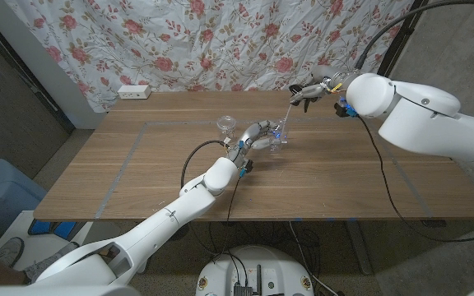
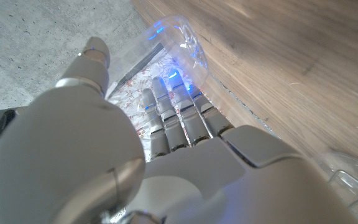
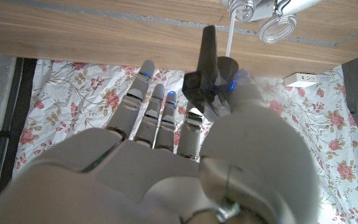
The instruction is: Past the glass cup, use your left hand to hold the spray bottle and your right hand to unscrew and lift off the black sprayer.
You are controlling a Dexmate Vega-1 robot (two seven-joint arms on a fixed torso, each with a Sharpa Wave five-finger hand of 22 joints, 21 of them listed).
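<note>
Left robot hand [image 1: 257, 136] clamped on the clear spray bottle [image 1: 276, 138], held above the table [image 1: 138, 177] beside the glass cup [image 1: 226, 125]. Beyond, right robot hand [image 1: 319, 89] pinches the black sprayer [image 1: 303, 96] aloft: removal still under way.

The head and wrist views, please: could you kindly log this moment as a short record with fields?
Spray bottle: clear bottle held above the table, gripped by the left hand
Black sprayer: coming off the bottle, black sprayer held up by the right hand, its tube hanging down
Glass cup: glass cup standing beside the bottle
Table: wooden table
Backdrop: floral curtain
</note>
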